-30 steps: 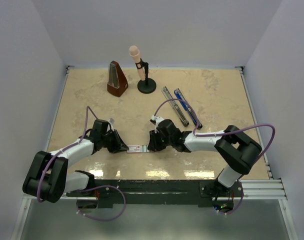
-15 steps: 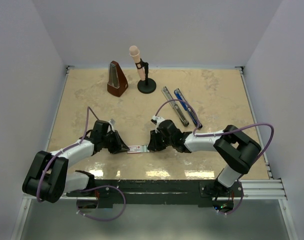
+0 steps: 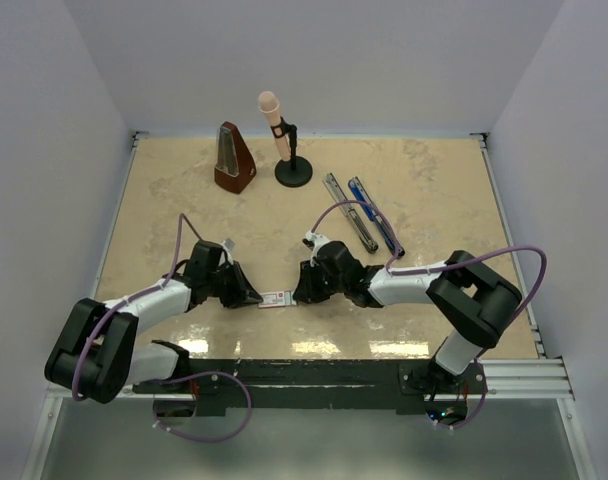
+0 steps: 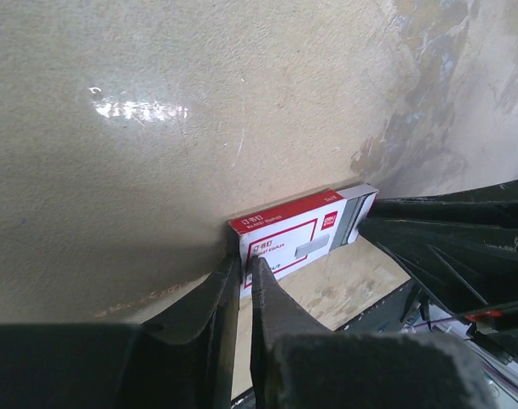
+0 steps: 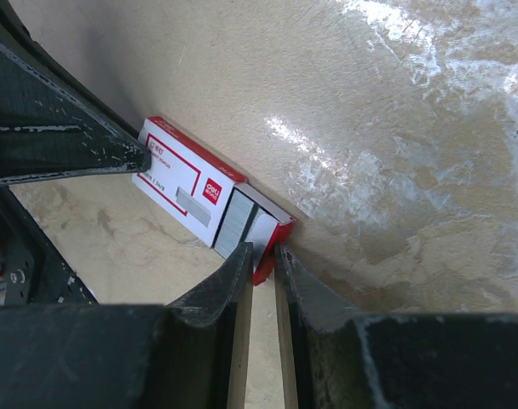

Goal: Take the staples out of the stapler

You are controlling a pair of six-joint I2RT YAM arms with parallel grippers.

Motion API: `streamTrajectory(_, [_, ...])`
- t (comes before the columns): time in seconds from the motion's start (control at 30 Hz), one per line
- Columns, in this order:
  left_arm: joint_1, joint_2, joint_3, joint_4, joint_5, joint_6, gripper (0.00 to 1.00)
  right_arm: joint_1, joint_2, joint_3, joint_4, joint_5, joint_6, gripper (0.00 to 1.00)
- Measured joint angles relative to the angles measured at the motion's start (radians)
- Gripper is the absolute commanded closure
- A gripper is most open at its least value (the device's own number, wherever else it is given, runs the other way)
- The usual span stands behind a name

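The stapler point(image 3: 376, 226) lies opened at the back right, its blue-and-black body beside its silvery rail point(image 3: 348, 224), far from both grippers. Low on the table between the arms sits a small white box with red print point(image 3: 275, 298). My left gripper point(image 3: 256, 298) is shut on the box's left end point(image 4: 244, 264). My right gripper point(image 3: 296, 297) is partly open at the red end of the box's inner tray point(image 5: 263, 254). That tray is slid partly out, and grey ribbed staples point(image 5: 233, 225) show inside it. The box point(image 4: 297, 234) stays flat on the table.
A brown pyramid metronome point(image 3: 233, 159) and a pink microphone on a black stand point(image 3: 284, 140) stand at the back centre. White walls close in the table on three sides. The arms' mounting rail point(image 3: 334, 372) runs along the near edge.
My right gripper's jaws have closed a little at the tray end of the box. The left gripper and the box have shifted slightly to the right.
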State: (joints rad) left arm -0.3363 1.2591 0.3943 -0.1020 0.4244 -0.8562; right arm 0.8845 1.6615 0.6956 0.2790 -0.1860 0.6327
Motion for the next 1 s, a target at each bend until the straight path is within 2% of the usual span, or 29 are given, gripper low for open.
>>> streamTrajectory(0.63, [-0.049, 0.024, 0.000, 0.036, -0.009, -0.044, 0.86, 0.019, 0.023, -0.010, 0.058, -0.012, 0.065, 0.80])
streamTrajectory(1.0, [-0.058, 0.024, 0.000, 0.036, -0.020, -0.047, 0.86, 0.026, 0.023, -0.010, 0.051, 0.018, 0.067, 0.86])
